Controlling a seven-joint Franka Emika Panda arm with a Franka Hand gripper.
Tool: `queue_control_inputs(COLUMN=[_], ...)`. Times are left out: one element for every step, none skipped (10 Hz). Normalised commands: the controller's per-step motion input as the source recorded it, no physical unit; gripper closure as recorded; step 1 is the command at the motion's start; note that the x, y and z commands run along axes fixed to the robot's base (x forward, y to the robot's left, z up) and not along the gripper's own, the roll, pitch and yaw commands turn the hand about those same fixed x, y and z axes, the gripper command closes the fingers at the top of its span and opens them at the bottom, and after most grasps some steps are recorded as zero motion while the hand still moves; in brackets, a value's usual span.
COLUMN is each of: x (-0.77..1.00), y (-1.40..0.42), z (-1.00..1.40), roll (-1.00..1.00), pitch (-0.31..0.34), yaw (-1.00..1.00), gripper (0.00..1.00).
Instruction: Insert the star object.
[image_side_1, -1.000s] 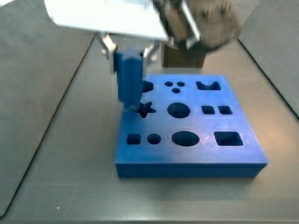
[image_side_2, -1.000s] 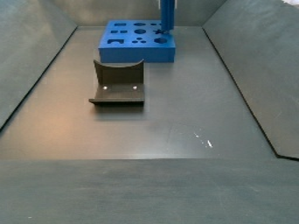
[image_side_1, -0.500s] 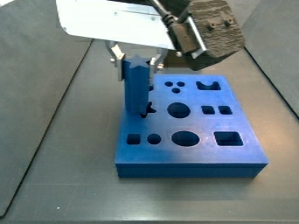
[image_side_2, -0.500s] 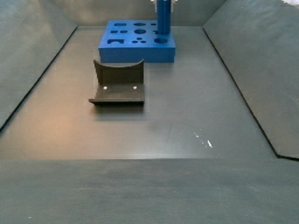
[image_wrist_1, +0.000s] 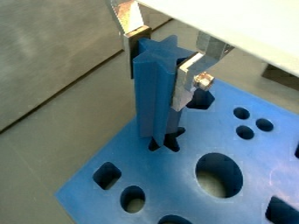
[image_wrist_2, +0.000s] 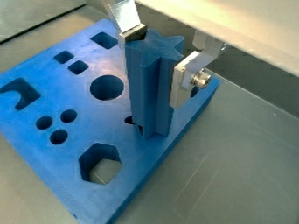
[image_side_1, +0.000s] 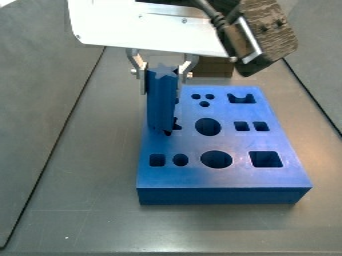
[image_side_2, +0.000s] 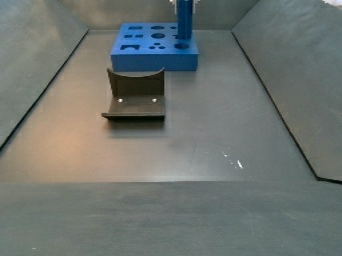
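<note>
The star object (image_wrist_1: 156, 96) is a tall blue ridged peg. It stands upright with its lower end on the edge of the star hole (image_wrist_1: 167, 140) of the blue block (image_wrist_1: 263, 162). My gripper (image_wrist_1: 160, 59) is above the block, and its silver fingers (image_wrist_1: 187, 74) are closed on the peg's upper part from both sides. The other wrist view shows the same hold: peg (image_wrist_2: 149, 87), gripper (image_wrist_2: 159, 57), block (image_wrist_2: 59, 87). In a side view the peg (image_side_1: 160, 100) stands near the block's (image_side_1: 221, 190) left side under the gripper (image_side_1: 159, 68). In the other side view the peg (image_side_2: 185, 20) rises from the block (image_side_2: 154, 62).
The fixture (image_side_2: 134, 95) stands on the grey floor in front of the block. The block has several other shaped holes, such as a round one (image_side_1: 207, 127). Sloping grey walls (image_side_2: 34, 90) border the floor on both sides.
The peg and gripper have come down. The peg's lower end, just over the star hole a second ago, now sits on its edge. The gripper keeps its hold.
</note>
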Motion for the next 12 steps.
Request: queue_control_inputs(x=[0.00, 0.10, 0.18, 0.08, 0.05, 0.00, 0.00, 0.01, 0.04, 0.08, 0.09, 0.05], y=[0.07, 0.00, 0.00, 0.11, 0.18, 0.23, 0.22, 0.10, 0.04, 0.05, 0.02, 0.00], z=[-0.23, -0.29, -0.33, -0.24, -0.13, -0.09, -0.04, 0.03, 0.08, 0.06, 0.11, 0.23], roll=[0.10, 0.11, 0.08, 0.00, -0.21, -0.32, -0.26, -0.17, -0.07, -0.08, -0.07, -0.06], pitch=[0.000, 0.000, 0.000, 0.020, 0.011, 0.000, 0.000, 0.000, 0.000, 0.000, 0.000, 0.000], yaw=[0.41, 0.39, 0.33, 0.00, -0.20, -0.36, -0.31, -0.09, 0.00, 0.11, 0.11, 0.00], gripper=[1.00, 1.00, 1.00, 1.00, 1.00, 1.00, 1.00, 1.00, 1.00, 1.00, 1.00, 1.00])
